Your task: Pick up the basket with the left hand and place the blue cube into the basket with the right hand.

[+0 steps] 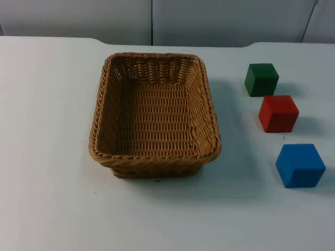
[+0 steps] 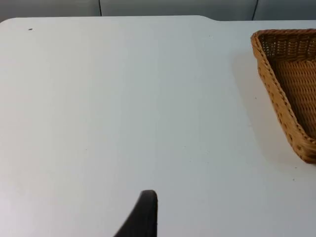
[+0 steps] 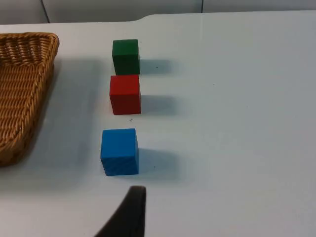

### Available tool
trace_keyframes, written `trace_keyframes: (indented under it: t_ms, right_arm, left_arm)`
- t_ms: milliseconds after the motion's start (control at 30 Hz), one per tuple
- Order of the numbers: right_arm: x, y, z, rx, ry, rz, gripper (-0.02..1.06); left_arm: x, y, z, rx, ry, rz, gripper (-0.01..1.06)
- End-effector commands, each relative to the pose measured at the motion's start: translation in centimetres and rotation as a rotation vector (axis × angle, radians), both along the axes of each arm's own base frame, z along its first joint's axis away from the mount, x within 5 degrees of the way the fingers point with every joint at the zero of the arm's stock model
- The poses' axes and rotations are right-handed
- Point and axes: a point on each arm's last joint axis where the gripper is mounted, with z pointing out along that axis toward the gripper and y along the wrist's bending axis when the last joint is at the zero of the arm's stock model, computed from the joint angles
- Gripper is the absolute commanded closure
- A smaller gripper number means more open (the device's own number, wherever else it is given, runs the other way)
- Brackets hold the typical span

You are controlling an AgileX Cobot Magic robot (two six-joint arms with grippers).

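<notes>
An empty brown wicker basket [image 1: 156, 156] stands on the white table, a little left of the middle. The blue cube [image 1: 300, 165] lies to its right, nearest the front of a row of three cubes. In the left wrist view my left gripper [image 2: 143, 217] hangs over bare table, well off to the side of the basket's rim [image 2: 276, 98]. My right gripper [image 3: 129, 212] is a short way from the blue cube [image 3: 119, 151], apart from it, with the basket's corner [image 3: 19, 79] off to one side. Neither gripper holds anything.
A red cube [image 1: 278, 113] and a green cube [image 1: 261, 79] lie in line behind the blue one, also seen as the red cube [image 3: 125, 94] and the green cube [image 3: 125, 56]. The grey partition wall [image 1: 157, 21] closes off the table's far edge.
</notes>
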Motion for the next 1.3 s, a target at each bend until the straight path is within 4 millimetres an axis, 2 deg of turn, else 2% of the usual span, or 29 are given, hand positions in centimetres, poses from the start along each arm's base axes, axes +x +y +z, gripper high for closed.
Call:
trace_keyframes:
  t_ms: [0,300,433,567,633,867,933,967,1267]
  right_arm:
    - [0.1,0.0,-0.1,-0.01,-0.004,-0.008,0.0]
    - [0.1,0.0,-0.1,-0.01,-0.004,-0.008,0.0]
    - [0.1,0.0,-0.1,-0.01,-0.004,-0.008,0.0]
    - [0.1,0.0,-0.1,-0.01,-0.004,-0.008,0.0]
    - [0.1,0.0,-0.1,-0.01,-0.004,-0.008,0.0]
    - [0.1,0.0,-0.1,-0.01,-0.004,-0.008,0.0]
    - [0.1,0.0,-0.1,-0.01,-0.004,-0.008,0.0]
    - [0.1,0.0,-0.1,-0.01,-0.004,-0.008,0.0]
    - [0.1,0.0,-0.1,-0.01,-0.004,-0.008,0.0]
  left_arm:
    - [0.0,-0.1,-0.1,-0.014,-0.006,-0.01,0.15]
    - [0.0,-0.7,0.1,-0.082,-0.029,-0.054,0.15]
    - [0.3,-0.8,0.8,-0.086,-0.036,-0.055,0.15]
    - [1.8,-0.8,2.7,-0.097,-0.051,-0.053,0.15]
    - [2.3,-0.8,2.9,-0.095,-0.046,-0.052,0.15]
    - [5.9,-0.7,4.9,-0.075,0.005,-0.06,0.15]
    - [7.9,-0.7,5.5,-0.053,0.046,-0.071,0.15]
    - [7.9,-0.7,5.5,-0.053,0.046,-0.071,0.15]
    - [14.9,-1.7,7.3,-0.108,0.128,-0.178,0.15]
